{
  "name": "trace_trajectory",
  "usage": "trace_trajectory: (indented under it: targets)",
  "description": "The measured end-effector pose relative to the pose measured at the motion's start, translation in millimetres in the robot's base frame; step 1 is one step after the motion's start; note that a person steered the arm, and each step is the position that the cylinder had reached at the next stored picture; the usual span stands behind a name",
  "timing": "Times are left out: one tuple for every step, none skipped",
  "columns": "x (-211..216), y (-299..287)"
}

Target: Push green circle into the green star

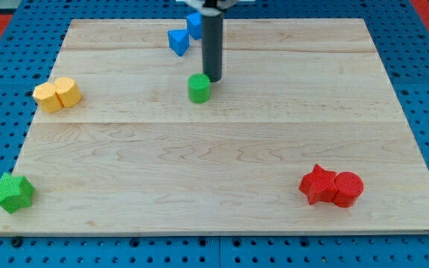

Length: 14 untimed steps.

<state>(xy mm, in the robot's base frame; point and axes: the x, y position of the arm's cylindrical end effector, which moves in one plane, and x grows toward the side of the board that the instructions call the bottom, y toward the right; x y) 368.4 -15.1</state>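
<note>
The green circle point(199, 87) is a short green cylinder on the wooden board, a little above centre. My tip point(212, 78) stands just to its upper right, touching or nearly touching it. The green star point(12, 192) lies at the board's bottom left corner, far from the circle.
Two blue blocks point(179, 40) sit near the top edge, one partly behind the rod. Two yellow blocks point(57, 94) lie together at the left. A red star and red circle point(331, 185) lie together at the bottom right. The board point(222, 156) rests on a blue pegboard.
</note>
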Motion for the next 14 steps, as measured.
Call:
trace_trajectory:
  targets:
    - [44.2, -0.1]
    - [78.9, -39.7]
    - [76.6, -52.8]
    - [43.4, -39.0]
    - [41.9, -72.1]
    - [81.0, -113.5]
    - [122.1, -146.1]
    - [100.8, -148.8]
    - [101.0, -176.4]
    - [85.5, -187.6]
    - [75.3, -197.9]
    - [114.2, -223.0]
    - [163.2, -223.0]
    - [158.2, -218.0]
